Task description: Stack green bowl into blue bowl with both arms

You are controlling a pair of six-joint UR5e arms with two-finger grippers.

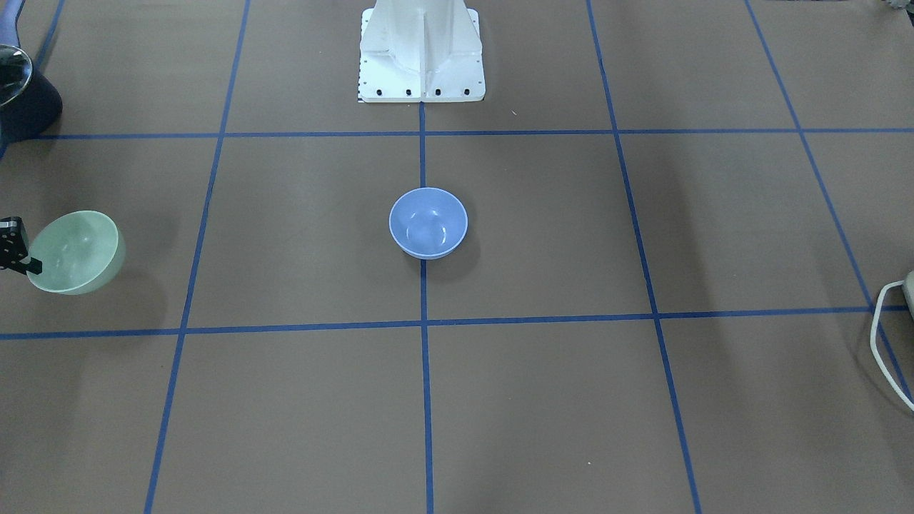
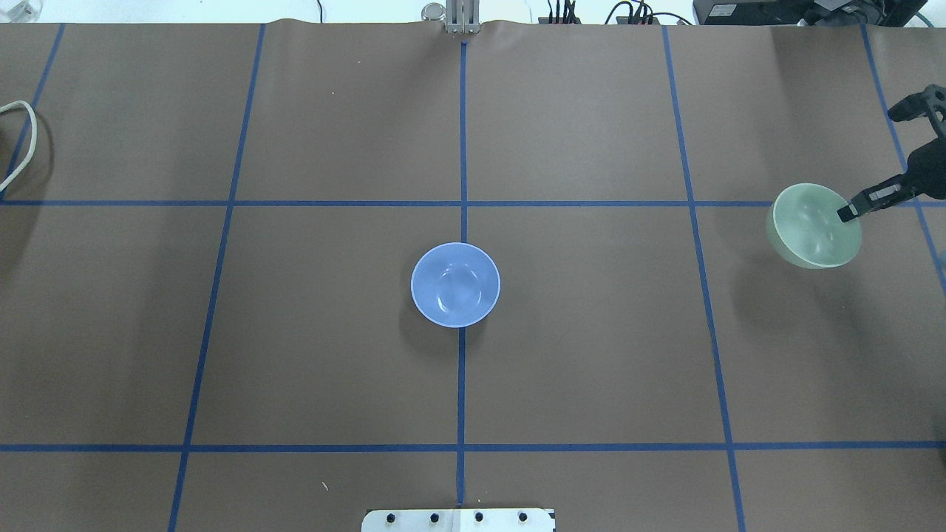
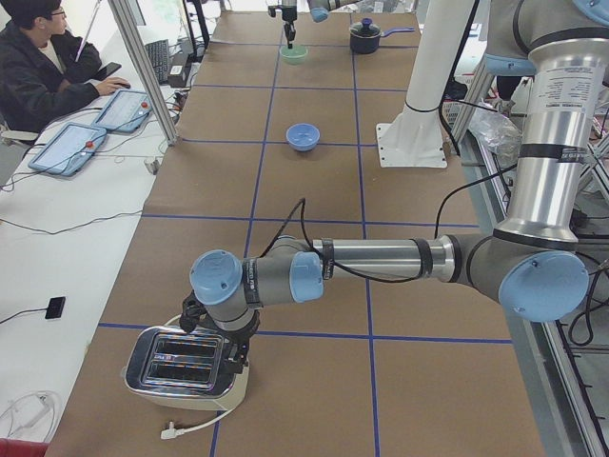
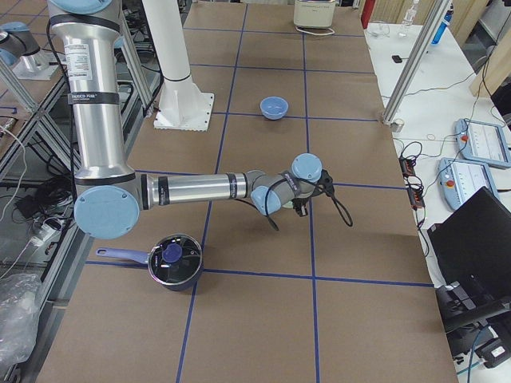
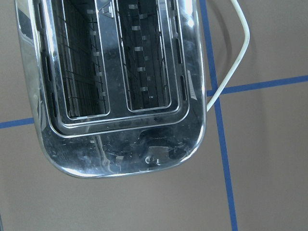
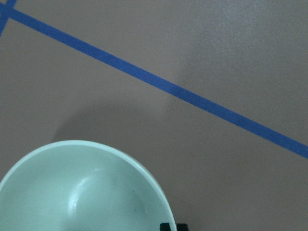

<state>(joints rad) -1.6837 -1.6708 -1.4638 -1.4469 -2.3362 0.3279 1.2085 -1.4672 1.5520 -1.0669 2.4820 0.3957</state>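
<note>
Around blue bowl [image 2: 455, 284]: bare counter [image 2: 591, 332] was seen on every side.
Between green bowl [image 2: 809, 233] and blue bowl: only bare counter was seen.
Pedestal [image 1: 421, 50]: was set apart, on the robot's side of the blue bowl.
Toaster [image 3: 181, 362]: was placed well apart, at the left end.

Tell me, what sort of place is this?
Probably a robotics lab: the left arm by a white pedestal, a table gridded with blue tape, an operator at tablets alongside.
</note>
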